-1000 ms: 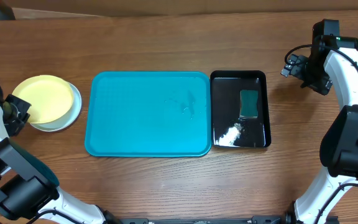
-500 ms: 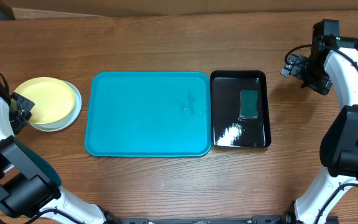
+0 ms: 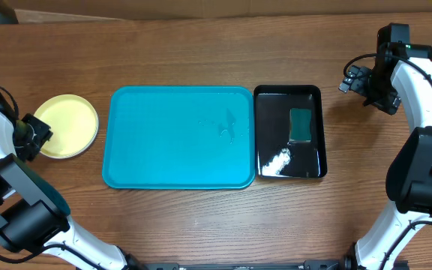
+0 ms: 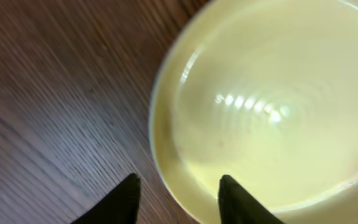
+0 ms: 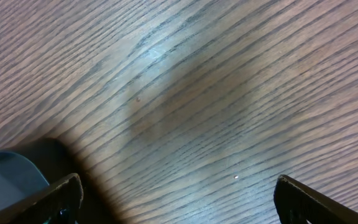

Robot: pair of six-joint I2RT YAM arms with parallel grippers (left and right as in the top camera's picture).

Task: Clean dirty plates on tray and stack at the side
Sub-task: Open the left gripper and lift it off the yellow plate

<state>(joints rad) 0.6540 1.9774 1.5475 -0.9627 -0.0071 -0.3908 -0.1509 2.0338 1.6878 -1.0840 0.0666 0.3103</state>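
A yellow-green plate (image 3: 66,125) lies on the table left of the turquoise tray (image 3: 178,89), which holds no plates. It fills most of the left wrist view (image 4: 272,106). No other plate shows; anything under it is hidden. My left gripper (image 3: 33,136) is at the plate's left edge. In the left wrist view my left gripper (image 4: 178,190) is open, with one fingertip over the wood and the other over the plate's rim. My right gripper (image 3: 355,78) is far right, open (image 5: 179,199) over bare wood.
A smaller glossy black tray (image 3: 287,90) stands against the turquoise tray's right side, with a dark green sponge (image 3: 301,124) and wet patches in it. A few water drops sit on the turquoise tray.
The yellow-green plate has slid right and toward the front, covering the paler plate whose rim showed beside it. My left gripper moved right with it. The right arm has not moved.
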